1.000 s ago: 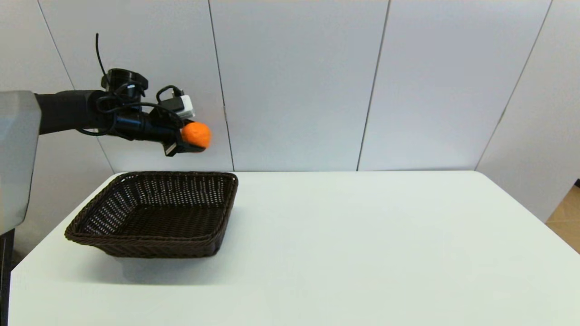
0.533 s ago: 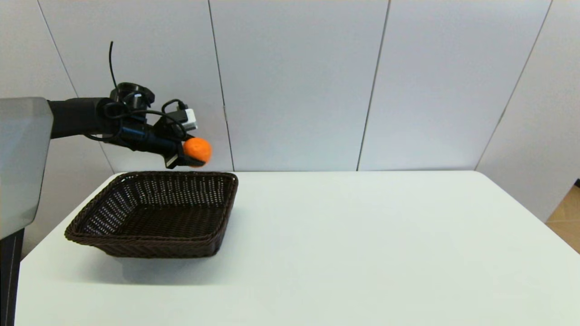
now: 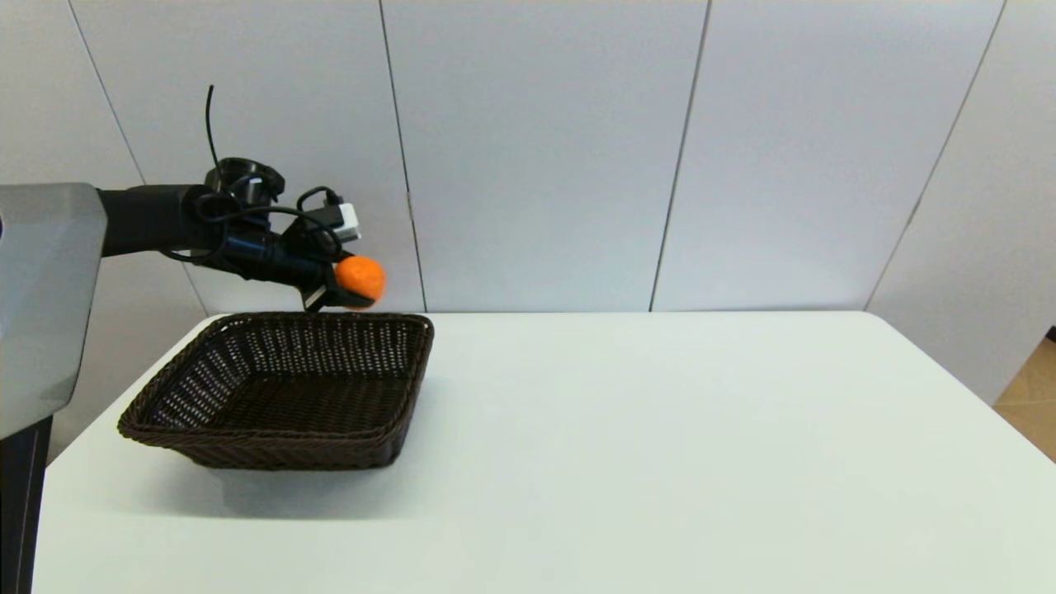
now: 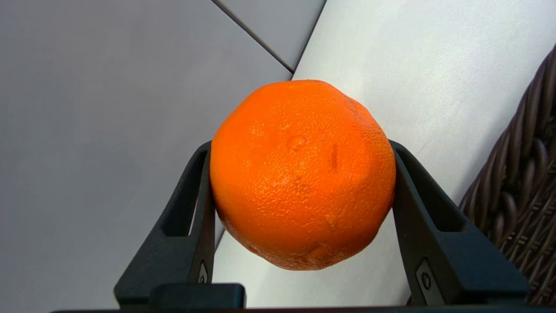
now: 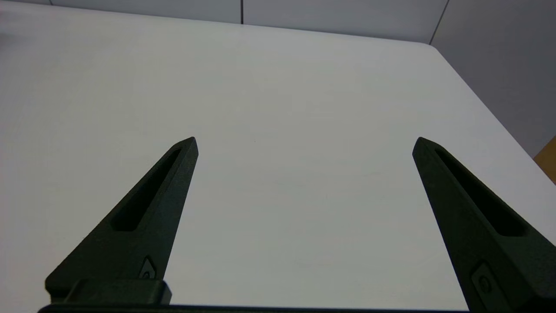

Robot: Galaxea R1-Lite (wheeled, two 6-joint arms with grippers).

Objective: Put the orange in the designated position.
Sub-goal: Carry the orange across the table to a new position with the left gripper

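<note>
The orange [image 3: 360,279] is a bright, dimpled fruit held in the air by my left gripper [image 3: 351,285], just above the far rim of the dark wicker basket [image 3: 388,450] on the table's left side. In the left wrist view the orange [image 4: 302,174] is pinched between the two black fingers [image 4: 191,226], and the basket's woven rim [image 4: 521,204] shows at one side. My left gripper [image 4: 302,182] is shut on the fruit. My right gripper [image 5: 304,143] is open over bare table, out of the head view.
The white table [image 3: 660,454] stretches wide to the right of the basket. A panelled grey wall [image 3: 536,148] stands close behind the table's far edge. The table's right corner drops off toward a wooden floor [image 3: 1031,404].
My left arm has come down with the orange, from well above the basket to just over its far rim. The basket has not moved.
</note>
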